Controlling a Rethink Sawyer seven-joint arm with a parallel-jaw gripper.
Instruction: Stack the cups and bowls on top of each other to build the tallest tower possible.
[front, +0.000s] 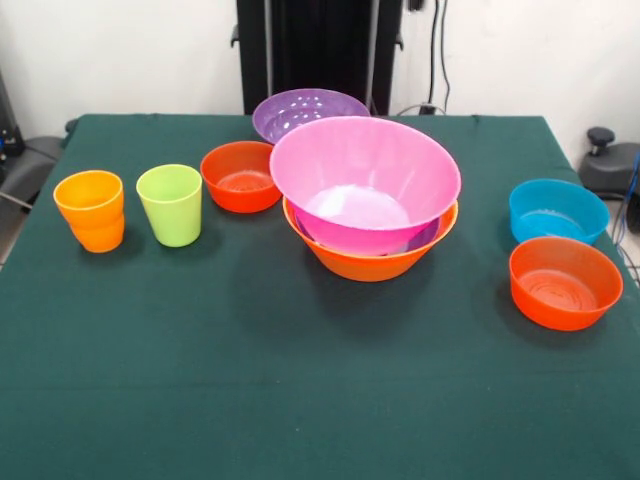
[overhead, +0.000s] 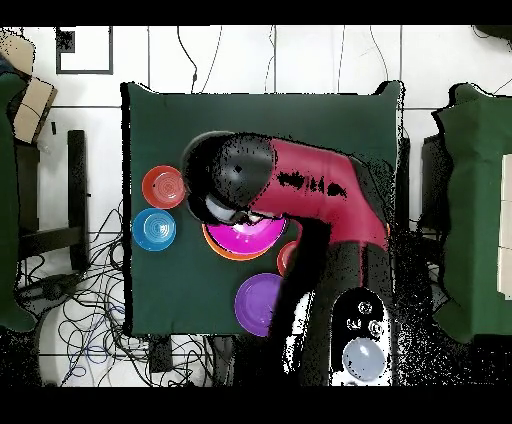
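Centrally on the tabletop (front: 250, 400) sits the tower (front: 368, 215): yellow-orange bowl (front: 372, 262) at the base, a purple bowl (front: 425, 236) showing only as a thin rim inside it, and the large pink bowl (front: 365, 180) on top, tilted a bit w/ its rim higher toward the far edge. Just behind it, touching or nearly so, a second purple bowl (front: 300, 110) w/ pale speckles sits by the far edge. One small red-orange bowl (front: 240, 176) is just beside the tower, toward the left edge in the front view. Further that way stand the lime green cup (front: 170, 204) and the orange cup (front: 91, 209), both upright, close together but apart. Near the right edge are the blue bowl (front: 556, 210) and, just in front of it, another red-orange bowl (front: 564, 282); can't tell if they touch.

Gripper: front view shows only a dark fingertip at the top edge, right of the black pedestal (front: 310, 50) behind the table. In the overhead view the red and black arm (overhead: 300, 185) reaches over the table, its black head covering part of the pink bowl, so the end effector is somewhere above the tower, but the fingers are hidden there and I can't tell if they're apart or together. Cups are covered by the arm in that view.

Cables (overhead: 80, 320) lie on the floor beside the table.
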